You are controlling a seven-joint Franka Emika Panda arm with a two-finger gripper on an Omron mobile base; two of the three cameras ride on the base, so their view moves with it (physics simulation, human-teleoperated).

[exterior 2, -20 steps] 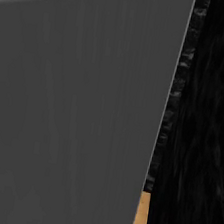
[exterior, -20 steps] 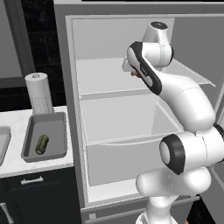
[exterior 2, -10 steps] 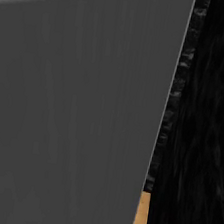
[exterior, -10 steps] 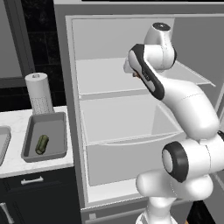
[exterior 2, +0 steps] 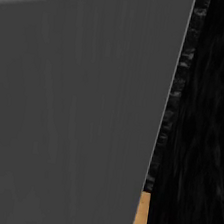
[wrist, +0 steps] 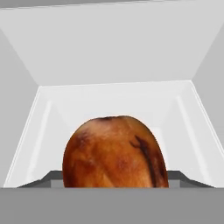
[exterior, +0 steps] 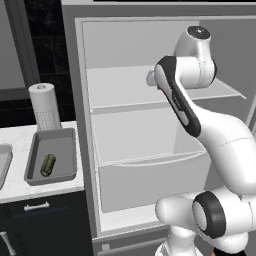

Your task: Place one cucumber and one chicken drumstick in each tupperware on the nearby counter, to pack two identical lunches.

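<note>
Right now I see the arm (exterior: 200, 125) reaching up and into the open fridge (exterior: 140, 125), its wrist at about one o'clock in the left base view, level with the upper shelf (exterior: 125, 87). From my hand camera a browned chicken drumstick (wrist: 114, 153) sits at six o'clock, close against the lens, with the pale walls of the fridge compartment behind it running back toward twelve o'clock. The fingertips are hidden behind the meat, so I cannot tell whether the jaws are parted or grasping the drumstick.

Out on the counter (exterior: 20, 145), at nine o'clock in the left base view, the darker tray-like tupperware (exterior: 65, 150) lies flat beside the fridge's left wall. One cucumber (exterior: 48, 165) lies inside it, toward its left half, slightly tilted along the tray's length. I see no drumstick in that tray. At the far left edge, about eight o'clock, I catch just the corner of a second, lighter container (exterior: 4, 165); its contents are cut off. A paper towel roll (exterior: 44, 106) stands upright just behind the dark tray, at ten o'clock. Below the counter I see dark cabinets with a silver handle (exterior: 35, 205).

My right base camera looks onto a flat grey panel (exterior 2: 74, 108) from seven to twelve o'clock, a dark textured wall (exterior 2: 203, 122) at three o'clock, and a sliver of wooden floor (exterior 2: 142, 219) at five o'clock.
</note>
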